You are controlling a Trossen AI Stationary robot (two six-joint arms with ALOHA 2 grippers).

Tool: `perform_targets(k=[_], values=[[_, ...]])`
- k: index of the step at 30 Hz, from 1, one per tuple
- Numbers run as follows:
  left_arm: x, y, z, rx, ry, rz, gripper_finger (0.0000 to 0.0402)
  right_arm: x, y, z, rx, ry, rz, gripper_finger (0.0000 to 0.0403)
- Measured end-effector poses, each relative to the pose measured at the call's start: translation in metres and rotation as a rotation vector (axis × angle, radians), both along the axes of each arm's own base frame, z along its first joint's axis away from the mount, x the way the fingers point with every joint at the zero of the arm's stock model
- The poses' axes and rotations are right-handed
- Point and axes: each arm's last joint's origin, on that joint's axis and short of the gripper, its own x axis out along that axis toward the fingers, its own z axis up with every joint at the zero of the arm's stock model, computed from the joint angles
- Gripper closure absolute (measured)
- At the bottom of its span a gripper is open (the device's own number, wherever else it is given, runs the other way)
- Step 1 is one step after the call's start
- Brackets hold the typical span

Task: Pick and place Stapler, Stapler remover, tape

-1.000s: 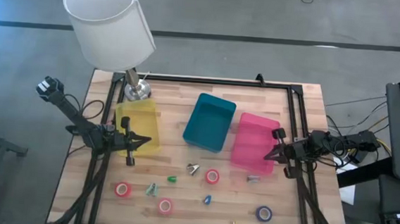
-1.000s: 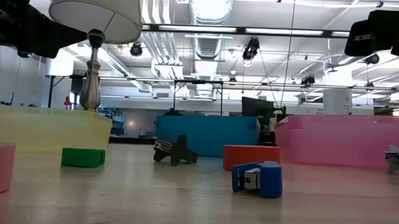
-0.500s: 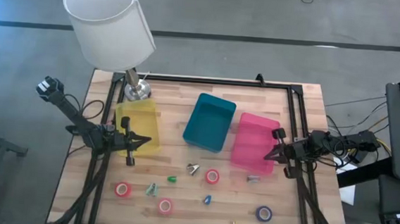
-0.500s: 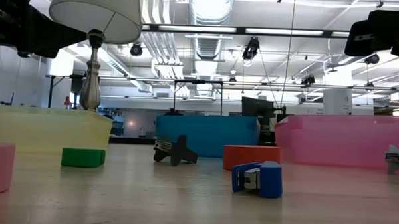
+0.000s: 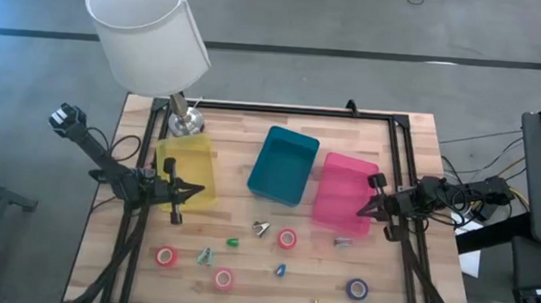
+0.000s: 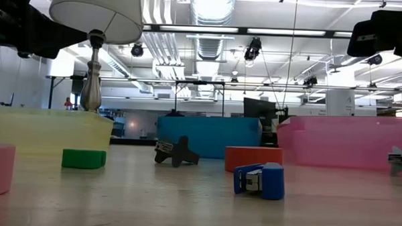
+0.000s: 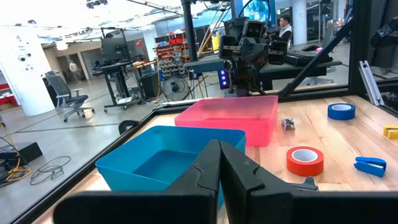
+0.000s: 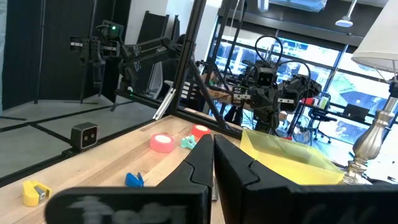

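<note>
Your left end effector hovered at the left of the high view beside the yellow bin, fingers pressed together with nothing between them, and your right end effector sat at the right edge of the pink bin, likewise closed and empty. On the table the tape lay scattered across the lower part of the frame: red rolls at lower left, lower centre-left and just below the teal bin at centre, with the blue roll at lower right. You had a small dark staple remover just left of the centre red roll and a small blue stapler below it, all well apart from both end effectors.
</note>
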Motion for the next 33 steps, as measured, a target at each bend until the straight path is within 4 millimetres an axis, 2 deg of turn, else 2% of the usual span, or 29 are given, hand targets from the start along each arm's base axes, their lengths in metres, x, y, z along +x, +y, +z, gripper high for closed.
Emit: perform_targets(k=[22,28,33], values=[[0.0,-0.0001,-0.0001,0.0,0.0,-0.001,0.0392,0.0,-0.0001,0.0,0.0,-0.001,-0.003,0.0394],[0.0,-0.0001,0.0,0.0,0.0,-0.001,0.0392,0.0013,-0.0042,0.0,0.013,0.002,-0.153,0.0394],[0.0,0.0,-0.0001,0.0,0.001,0.0,0.0392,0.0014,-0.0051,0.0,0.017,0.003,-0.182,0.0394]])
